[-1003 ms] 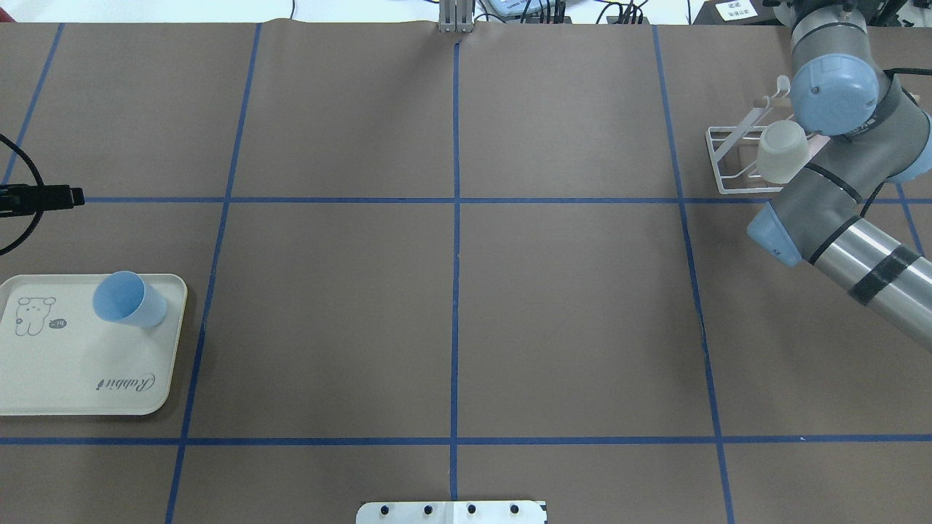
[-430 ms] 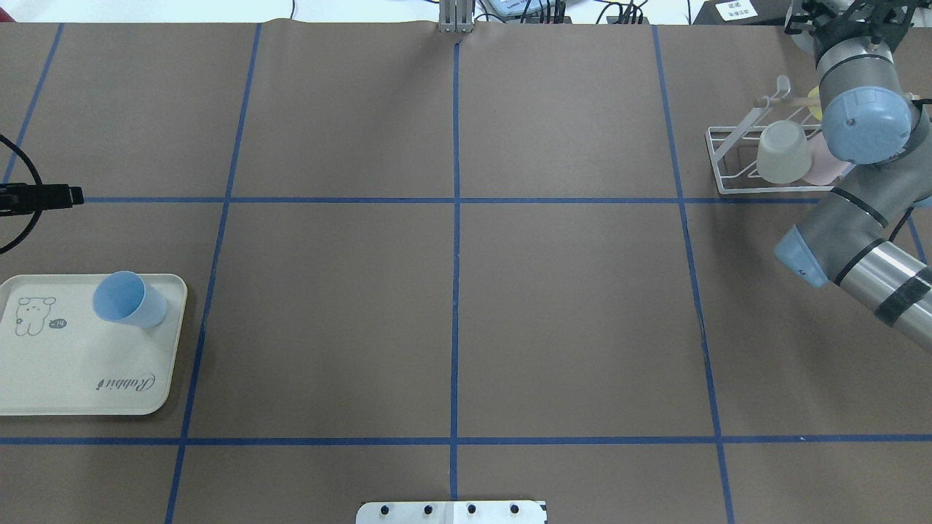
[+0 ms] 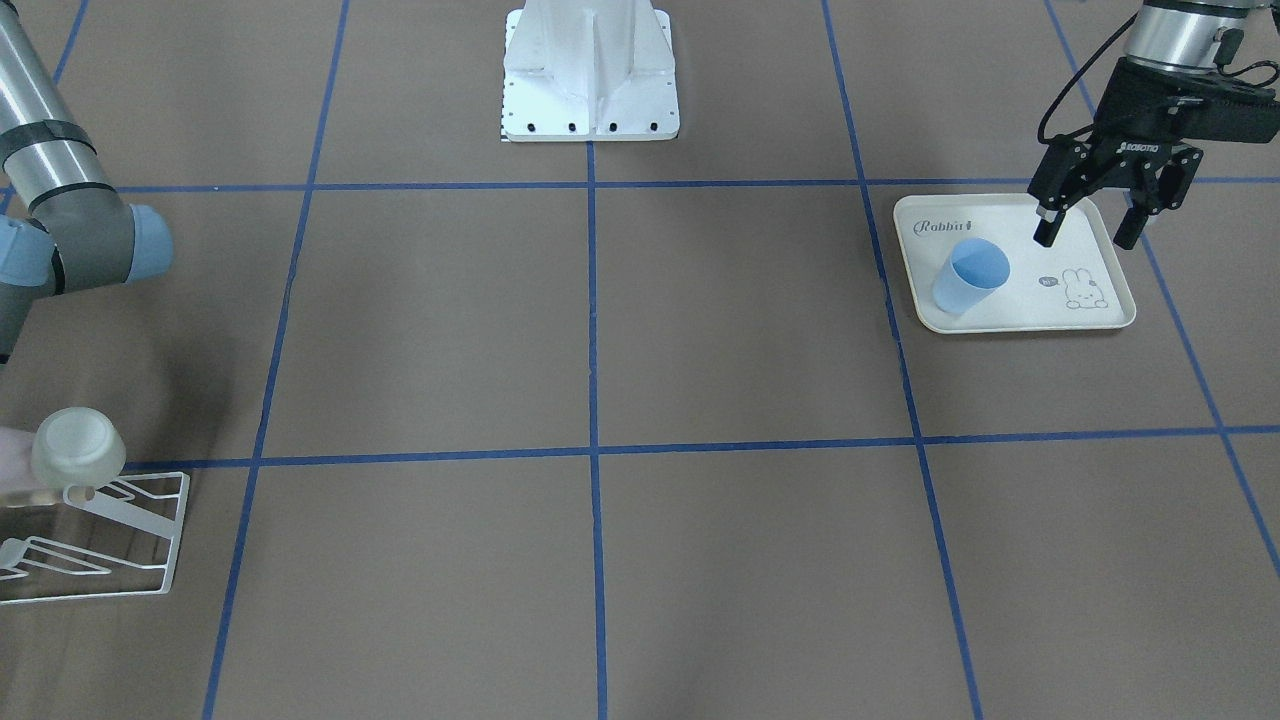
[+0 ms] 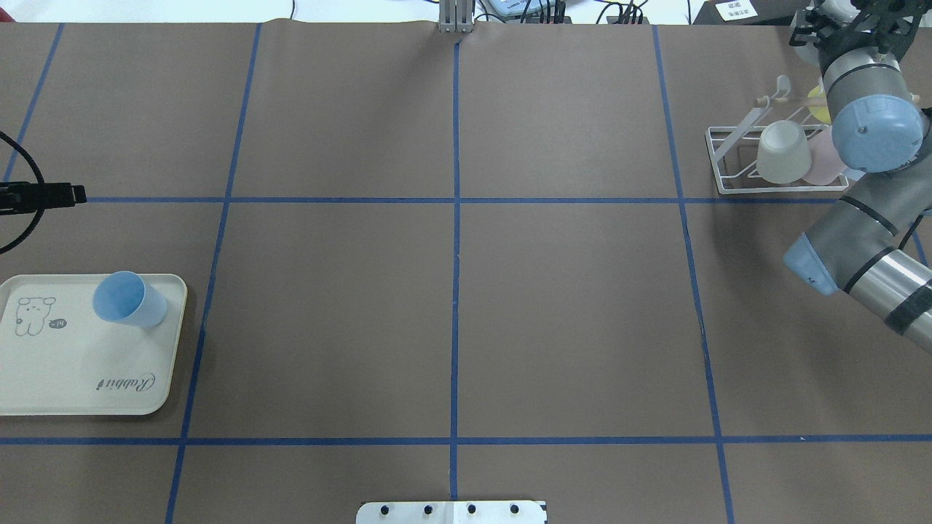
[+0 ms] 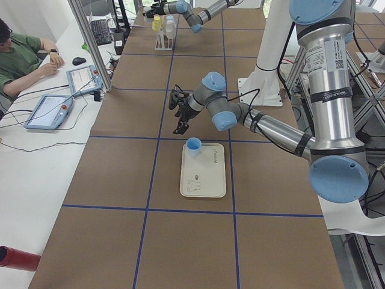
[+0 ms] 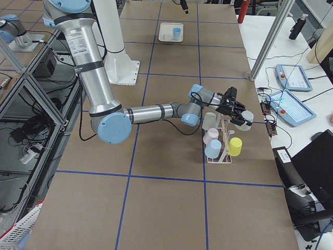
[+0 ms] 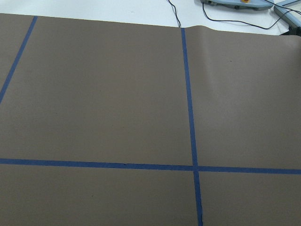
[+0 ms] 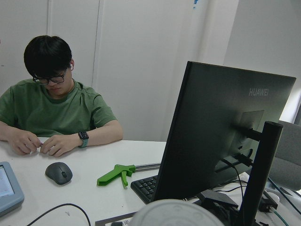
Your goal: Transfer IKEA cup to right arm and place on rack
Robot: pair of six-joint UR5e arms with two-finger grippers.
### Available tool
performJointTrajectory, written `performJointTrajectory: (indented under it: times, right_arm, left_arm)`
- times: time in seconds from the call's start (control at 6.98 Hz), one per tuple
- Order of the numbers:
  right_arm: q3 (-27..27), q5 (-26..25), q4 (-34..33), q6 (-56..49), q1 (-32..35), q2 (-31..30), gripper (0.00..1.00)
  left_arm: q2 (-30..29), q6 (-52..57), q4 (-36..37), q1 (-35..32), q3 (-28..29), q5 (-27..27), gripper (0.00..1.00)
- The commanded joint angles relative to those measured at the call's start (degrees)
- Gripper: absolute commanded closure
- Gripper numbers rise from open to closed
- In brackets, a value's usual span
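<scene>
The blue IKEA cup [image 4: 127,298] [image 3: 970,275] stands open end up at the far corner of a cream rabbit tray [image 4: 80,378]. My left gripper [image 3: 1088,232] [image 5: 180,123] hovers open and holding nothing above the tray's edge, beside the cup and apart from it. The right arm [image 4: 870,131] reaches over the white wire rack [image 4: 728,156] [image 6: 225,151]. Its gripper [image 6: 237,110] sits at the rack's far side, apparently shut on a whitish cup [image 6: 245,119], whose round end fills the bottom of the right wrist view [image 8: 178,214].
The rack carries whitish [image 4: 783,151], pink [image 4: 826,156], yellow [image 6: 235,146] and blue [image 6: 212,148] cups. The robot's base plate [image 3: 590,110] is at the table's near-middle edge. A seated person [image 5: 24,57] and tablets [image 5: 48,111] are on a side desk.
The right arm has shifted a little and is still at the rack. The left gripper and the blue cup have stayed put.
</scene>
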Motion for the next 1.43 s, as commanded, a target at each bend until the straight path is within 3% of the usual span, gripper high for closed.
performJointTrajectory:
  times: [0.0,0.86,1.29]
  right_arm:
    - [0.24,0.17,0.36,0.18,-0.67,-1.83,1.0]
    - [0.16,0.17,3.69,0.45,-3.58,-4.03,1.0]
    - [0.42,3.07,4.4,0.18,-3.31,-4.12,1.0]
  left_arm:
    - [-0.4,0.0,0.0,0.01,0.3,0.0,0.0]
    - [-0.75,-0.09,0.0,0.28,0.74,0.0,0.0]
    - [-1.37,-0.09,0.09,0.45,0.74,0.0,0.0]
